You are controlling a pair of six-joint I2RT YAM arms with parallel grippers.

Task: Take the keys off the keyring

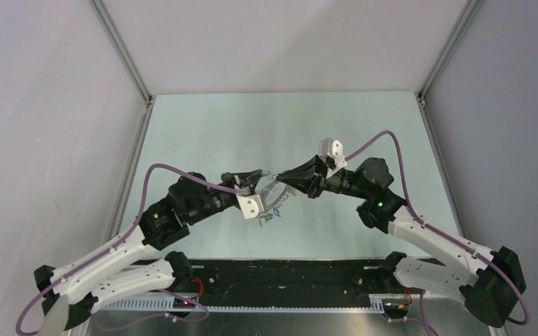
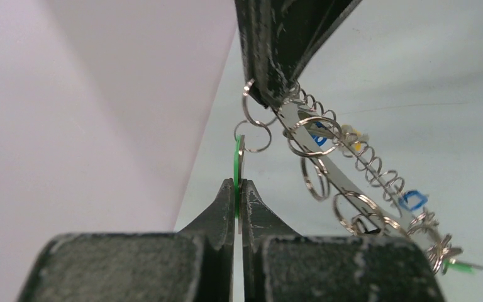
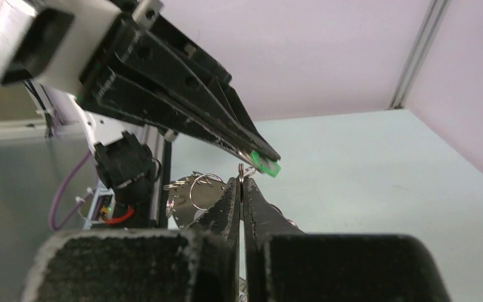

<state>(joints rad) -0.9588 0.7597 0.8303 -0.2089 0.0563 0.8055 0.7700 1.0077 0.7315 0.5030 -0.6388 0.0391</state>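
In the left wrist view my left gripper (image 2: pixel 239 184) is shut on a green-headed key (image 2: pixel 236 165) seen edge-on. That key hangs from small split rings (image 2: pixel 255 129) linked up to my right gripper (image 2: pixel 269 94), which comes down from above. The keyring (image 2: pixel 336 173), a wide flat metal band wrapped with wire coil, slants away to the lower right carrying blue-tagged keys (image 2: pixel 412 200) and a green one (image 2: pixel 464 267). In the right wrist view my right gripper (image 3: pixel 241 181) is shut on a small split ring, with the green key (image 3: pixel 268 167) just above. Both grippers meet above mid-table (image 1: pixel 270 176).
The pale green table (image 1: pixel 322 126) runs between grey side walls with aluminium corner posts (image 1: pixel 122 49). A black rail (image 1: pixel 287 276) crosses the near edge between the arm bases. Purple cables (image 1: pixel 385 140) arc over each arm.
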